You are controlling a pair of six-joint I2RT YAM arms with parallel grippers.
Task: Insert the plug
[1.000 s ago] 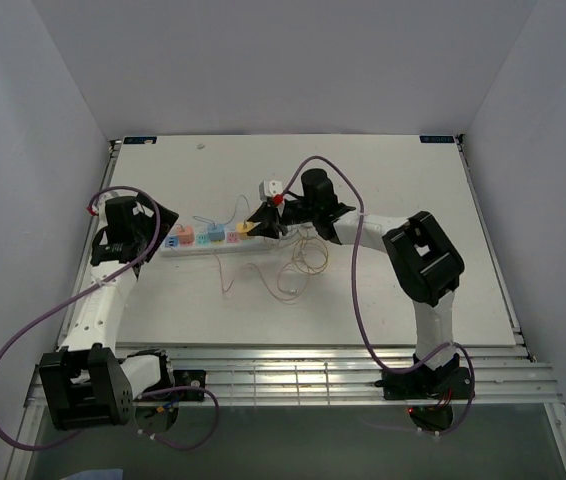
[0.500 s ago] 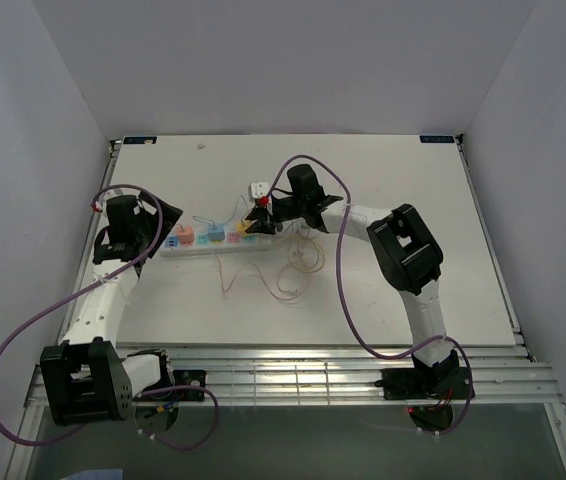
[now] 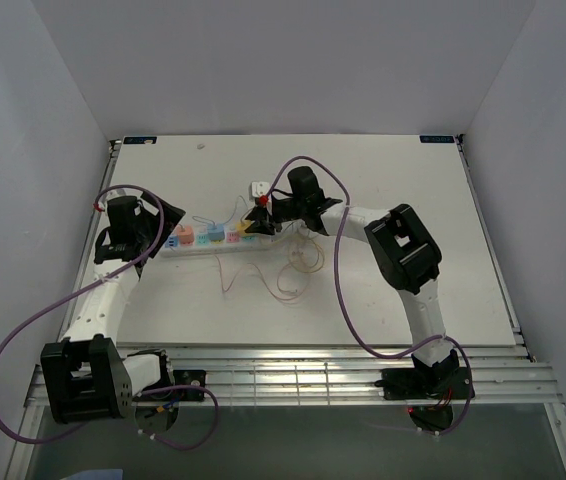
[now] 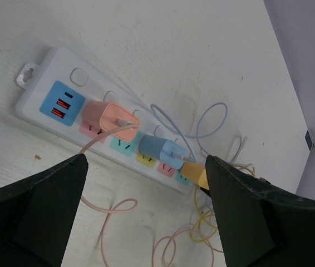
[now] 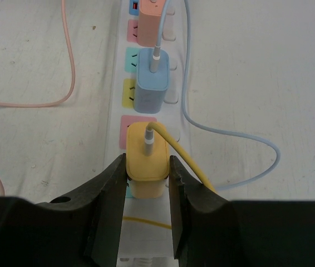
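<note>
**A:** What sits closest on the right wrist view?

**B:** The right gripper, narrowed onto the sides of the yellow charger plug. The plug's cable rises from its top and trails off right.

**A:** And where is that plug?

**B:** Over the right end of the white power strip. It covers a teal socket, with a free pink socket just beyond. I can't tell whether the prongs are seated or only resting above the holes.

**A:** Further along?

**B:** The blue plug is already in, then the salmon plug. The left gripper hangs over the far end with its fingers spread wide, holding nothing.

**A:** What's changed?

**B:** A second ago the right arm was already over the strip's right end, only higher. It has since come down toward the sockets, and in the last half second it has barely shifted.

**A:** Meaning?

**B:** I'd say the carry is finished. What's left is a straight press down, and the strip could slide because nothing braces it.
</note>
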